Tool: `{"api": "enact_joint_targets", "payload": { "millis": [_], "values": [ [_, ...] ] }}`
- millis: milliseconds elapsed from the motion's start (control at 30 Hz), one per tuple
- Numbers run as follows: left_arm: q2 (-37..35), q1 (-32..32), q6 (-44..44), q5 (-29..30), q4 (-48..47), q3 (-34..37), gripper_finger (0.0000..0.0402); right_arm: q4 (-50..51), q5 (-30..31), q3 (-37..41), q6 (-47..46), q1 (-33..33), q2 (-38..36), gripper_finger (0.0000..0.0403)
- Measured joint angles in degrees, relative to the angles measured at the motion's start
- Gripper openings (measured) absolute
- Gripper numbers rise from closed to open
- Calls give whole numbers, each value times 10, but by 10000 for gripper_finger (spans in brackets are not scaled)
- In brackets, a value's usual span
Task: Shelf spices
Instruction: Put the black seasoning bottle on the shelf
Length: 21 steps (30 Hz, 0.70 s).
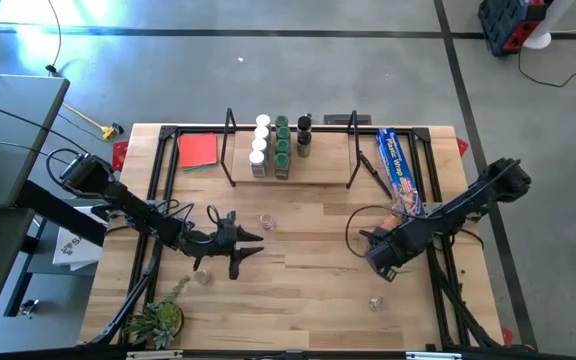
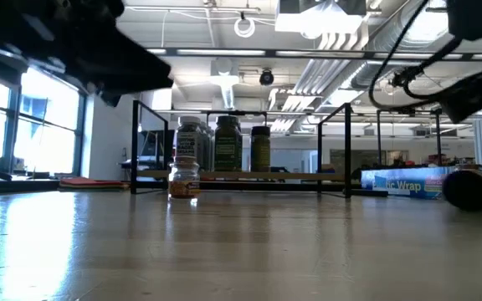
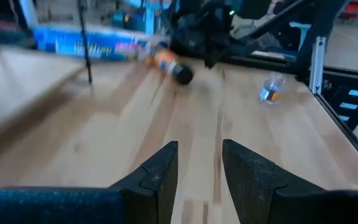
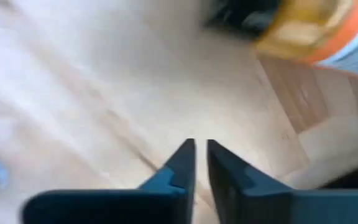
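The shelf (image 1: 293, 180), a wooden board with black wire uprights, stands at the table's far side. Several spice jars (image 1: 271, 148) stand on it in rows, with white, green and black tops. Loose jars are on the table: a clear one upright (image 1: 265, 220) (image 2: 184, 178), one near the plant (image 1: 203, 277), one near the near edge (image 1: 376, 302) (image 3: 270, 89), and an orange, black-capped one lying on its side (image 3: 169, 64) (image 4: 309, 28) beside the blue box. My left gripper (image 1: 256, 240) (image 3: 199, 165) hovers open over bare wood. My right gripper (image 1: 379, 266) (image 4: 199, 155) is shut and holds nothing.
A long blue box (image 1: 400, 160) (image 2: 404, 182) lies along the table's right side. A flat red square (image 1: 198, 150) lies left of the shelf, and a green plant (image 1: 158, 318) stands at the near left corner. Black cables (image 1: 358, 225) loop near the right arm.
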<state>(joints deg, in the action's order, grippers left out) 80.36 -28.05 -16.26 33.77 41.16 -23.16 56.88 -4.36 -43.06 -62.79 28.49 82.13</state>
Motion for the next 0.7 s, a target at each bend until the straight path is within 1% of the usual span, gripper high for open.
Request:
{"api": "enact_joint_targets", "payload": {
  "millis": [67,133,233,333,400,467,600,700],
  "values": [
    [0,0,35,-1,-21,-28,121,0,-1,-17,36,0,0,10],
    [0,0,60,-1,-46,-49,121,4,0,-34,82,0,0,6],
    [0,0,74,-1,-62,-70,121,6,18,-67,188,-2,0,20],
    [0,0,67,-1,-68,-71,121,7,61,-102,306,-16,0,42],
    [0,0,53,-1,-70,-71,121,8,86,-121,396,-32,0,66],
    [0,0,37,-1,-73,-71,121,8,88,-129,479,-59,0,98],
    [0,-1,20,-1,-75,-71,121,20,88,-116,618,-116,1,175],
    [0,-2,4,-6,-86,-71,121,24,87,-100,705,-145,3,232]
  ]
}}
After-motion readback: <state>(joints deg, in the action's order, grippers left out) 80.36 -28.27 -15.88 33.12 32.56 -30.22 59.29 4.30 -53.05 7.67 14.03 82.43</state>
